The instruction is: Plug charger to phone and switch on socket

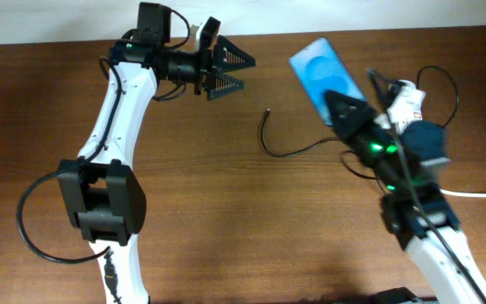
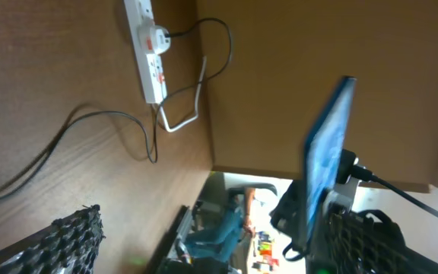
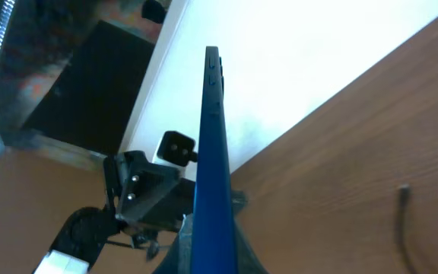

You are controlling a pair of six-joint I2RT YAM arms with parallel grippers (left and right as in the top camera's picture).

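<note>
Right gripper (image 1: 339,101) is clamped on the near end of the phone (image 1: 319,67). Blue screen faces up and tilted, far end free. In the right wrist view it's edge-on between the fingers, side buttons showing. Looks lifted off the table (image 1: 251,219), but can't confirm.

Left gripper (image 1: 248,72) is spread wide with nothing in it, hanging near the table's far edge and pointed toward the phone.

The charger (image 1: 270,145) cable lies slack on the wood between the two arms. Its connector tip (image 1: 268,111) is free, near the phone but not touching it, and untouched by either gripper.

The power strip (image 2: 147,55) sits past the right arm, mostly hidden from overhead. From the left wrist camera I see a white plug (image 2: 156,35) seated in it with the black cable running off, red switches beside it and the thick white cord (image 2: 192,106) looping away. Can't tell the switch position.

My read is that the phone is secured and plug-in hasn't started. Next, the left arm needs to take the phone's free end from the right gripper, so the right can pinch the cable just behind the tip, line it up with the phone's port and push straight in while the left braces. I can't see the port. If it's at the gripped end, the handover frees it. The switch goes last.
</note>
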